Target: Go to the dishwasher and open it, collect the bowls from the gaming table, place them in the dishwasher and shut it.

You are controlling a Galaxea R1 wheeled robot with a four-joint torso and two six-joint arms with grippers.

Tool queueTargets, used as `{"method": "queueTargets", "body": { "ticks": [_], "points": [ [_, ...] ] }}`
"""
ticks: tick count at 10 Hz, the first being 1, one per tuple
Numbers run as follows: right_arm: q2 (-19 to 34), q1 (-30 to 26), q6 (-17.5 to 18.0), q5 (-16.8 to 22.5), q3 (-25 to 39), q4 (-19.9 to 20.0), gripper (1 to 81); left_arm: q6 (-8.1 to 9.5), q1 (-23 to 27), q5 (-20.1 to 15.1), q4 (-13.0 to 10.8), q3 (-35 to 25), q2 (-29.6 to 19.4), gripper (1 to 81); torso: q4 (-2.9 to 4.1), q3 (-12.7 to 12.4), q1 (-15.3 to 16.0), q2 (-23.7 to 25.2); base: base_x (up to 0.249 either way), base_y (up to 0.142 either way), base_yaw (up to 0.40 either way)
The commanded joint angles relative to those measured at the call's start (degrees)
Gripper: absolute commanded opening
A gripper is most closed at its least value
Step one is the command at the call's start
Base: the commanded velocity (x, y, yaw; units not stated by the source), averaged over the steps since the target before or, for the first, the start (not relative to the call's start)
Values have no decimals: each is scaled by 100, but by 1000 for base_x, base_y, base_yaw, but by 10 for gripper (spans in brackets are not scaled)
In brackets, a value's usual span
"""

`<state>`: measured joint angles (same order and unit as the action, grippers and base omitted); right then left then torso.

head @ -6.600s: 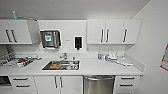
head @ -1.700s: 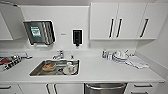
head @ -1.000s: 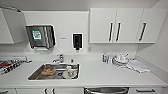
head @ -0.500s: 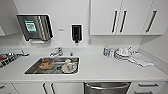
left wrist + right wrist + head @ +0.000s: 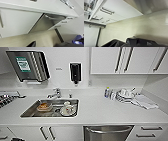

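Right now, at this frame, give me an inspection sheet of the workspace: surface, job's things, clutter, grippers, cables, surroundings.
Surface: white countertop with a steel sink set in it.
Job's things: dishwasher under the counter, stainless front, door shut; bowls nothing seen.
Clutter: dishes in the sink; stacked dishes, a small bottle and a cloth on the counter at right.
Grippers: jaws cannot be made out.
Cables: nothing seen.
Surroundings: paper towel dispenser, black soap dispenser, white upper cupboards, drawers.
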<state>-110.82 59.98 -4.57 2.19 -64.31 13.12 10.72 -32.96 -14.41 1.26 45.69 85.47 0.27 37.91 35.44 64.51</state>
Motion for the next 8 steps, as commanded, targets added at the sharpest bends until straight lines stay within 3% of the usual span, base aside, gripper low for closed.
{"method": "queueTargets", "body": {
  "ticks": [1,8],
  "points": [
    [339,-420,18,290,209,103,811,10,637,-273,-20,-288,-424,811,0,-9,352,544,0,0,0],
    [339,-517,18,282,358,112,811,1,875,-291,-21,-350,-521,811,0,22,1237,1961,0,0,0]
  ]
}}
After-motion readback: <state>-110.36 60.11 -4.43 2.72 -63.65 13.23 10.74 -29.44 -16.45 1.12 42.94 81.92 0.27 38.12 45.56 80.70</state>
